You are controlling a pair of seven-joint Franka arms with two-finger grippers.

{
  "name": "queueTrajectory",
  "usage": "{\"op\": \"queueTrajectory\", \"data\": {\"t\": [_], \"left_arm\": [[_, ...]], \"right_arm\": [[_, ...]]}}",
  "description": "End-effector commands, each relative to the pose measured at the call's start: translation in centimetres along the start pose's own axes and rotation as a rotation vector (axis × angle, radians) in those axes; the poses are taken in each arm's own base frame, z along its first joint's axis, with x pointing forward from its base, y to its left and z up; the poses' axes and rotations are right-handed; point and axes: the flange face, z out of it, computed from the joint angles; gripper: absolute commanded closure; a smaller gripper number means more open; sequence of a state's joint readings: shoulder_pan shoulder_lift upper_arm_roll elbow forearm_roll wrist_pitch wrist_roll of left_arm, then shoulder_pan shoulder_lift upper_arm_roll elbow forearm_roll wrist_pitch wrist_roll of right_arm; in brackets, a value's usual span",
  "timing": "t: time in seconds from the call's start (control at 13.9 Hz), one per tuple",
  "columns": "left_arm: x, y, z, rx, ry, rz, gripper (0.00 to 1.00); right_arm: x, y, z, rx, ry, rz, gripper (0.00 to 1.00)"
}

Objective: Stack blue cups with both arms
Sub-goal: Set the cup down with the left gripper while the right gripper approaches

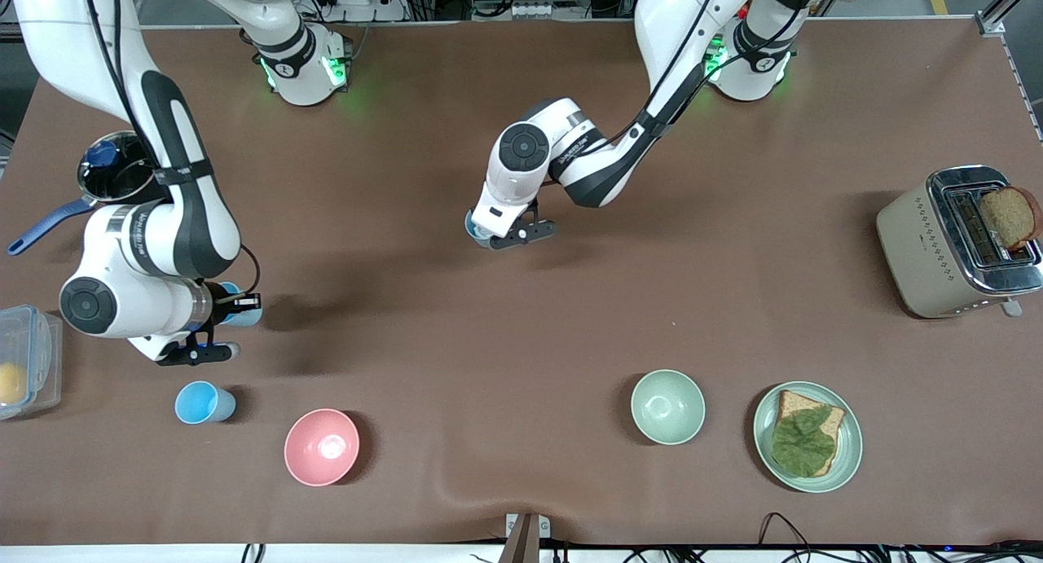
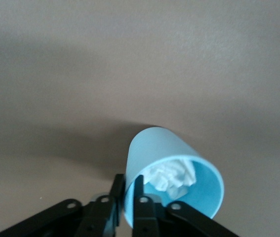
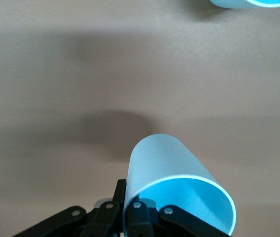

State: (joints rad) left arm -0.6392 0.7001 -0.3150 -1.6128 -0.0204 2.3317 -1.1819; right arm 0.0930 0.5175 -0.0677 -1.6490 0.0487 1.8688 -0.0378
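My left gripper (image 1: 489, 235) is over the middle of the table, shut on the rim of a sky-blue cup (image 1: 475, 225). In the left wrist view the fingertips (image 2: 128, 190) pinch the cup wall (image 2: 169, 153); crumpled white material lies inside. My right gripper (image 1: 224, 314) is at the right arm's end of the table, shut on the rim of a paler blue cup (image 1: 248, 316). The right wrist view shows that gripper (image 3: 127, 195) pinching that empty cup (image 3: 164, 163). A third blue cup (image 1: 204, 402) stands on the table below the right gripper; its edge also shows in the right wrist view (image 3: 248, 2).
A pink bowl (image 1: 322, 446) and a pale green bowl (image 1: 668, 406) stand near the front camera. A plate (image 1: 847, 457) holds bread with lettuce. A toaster (image 1: 921, 245) stands at the left arm's end. A pan (image 1: 114, 172) and a clear box (image 1: 28, 359) are at the right arm's end.
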Motion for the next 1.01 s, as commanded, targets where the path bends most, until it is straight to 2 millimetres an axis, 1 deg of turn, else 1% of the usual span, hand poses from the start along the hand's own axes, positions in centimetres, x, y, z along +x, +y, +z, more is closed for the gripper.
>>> {"op": "queueTrajectory", "data": {"t": [0.0,0.07,0.14,0.22,0.29,0.36,0.43,0.5,0.58,0.65,0.79,0.86,0.94], "left_arm": [[0.5,0.9,-4.6,-0.034,0.056,-0.016,0.00],[1.0,0.8,-7.4,-0.052,0.076,-0.022,0.00],[2.3,0.0,-11.2,-0.063,0.099,-0.041,0.00],[3.3,-0.9,-15.1,-0.072,0.123,-0.052,0.00],[4.5,-2.1,-18.9,-0.086,0.149,-0.076,0.00],[6.1,-3.8,-22.2,-0.089,0.173,-0.089,0.00],[8.0,-5.9,-25.7,-0.083,0.208,-0.043,0.00],[9.6,-8.2,-28.6,-0.066,0.226,0.011,0.00],[11.5,-10.9,-31.2,-0.043,0.240,0.050,0.00],[12.9,-13.3,-33.5,-0.023,0.251,0.089,0.00],[14.0,-16.9,-37.2,0.000,0.261,0.129,0.00],[14.8,-19.1,-39.1,0.012,0.281,0.135,0.00],[15.7,-20.8,-39.8,0.024,0.286,0.133,0.00]], "right_arm": [[-0.8,-5.3,-3.4,-0.009,-0.033,0.056,1.00],[-1.3,-7.4,-4.4,-0.006,-0.048,0.068,1.00],[-2.0,-10.6,-5.8,0.048,-0.066,0.075,1.00],[-2.7,-13.1,-7.6,0.107,-0.081,0.097,1.00],[-3.2,-15.4,-8.6,0.120,-0.085,0.113,1.00],[-3.8,-17.7,-8.8,0.112,-0.086,0.120,1.00],[-4.6,-20.1,-8.9,0.102,-0.083,0.117,1.00],[-5.5,-23.1,-8.6,0.086,-0.085,0.110,1.00],[-6.9,-26.8,-8.3,0.066,-0.088,0.136,1.00],[-8.3,-30.2,-8.3,0.047,-0.082,0.174,1.00],[-10.9,-35.4,-7.4,0.020,-0.077,0.192,1.00],[-12.4,-38.3,-6.7,0.003,-0.069,0.195,1.00],[-14.0,-41.5,-5.5,-0.009,-0.050,0.225,1.00]]}}
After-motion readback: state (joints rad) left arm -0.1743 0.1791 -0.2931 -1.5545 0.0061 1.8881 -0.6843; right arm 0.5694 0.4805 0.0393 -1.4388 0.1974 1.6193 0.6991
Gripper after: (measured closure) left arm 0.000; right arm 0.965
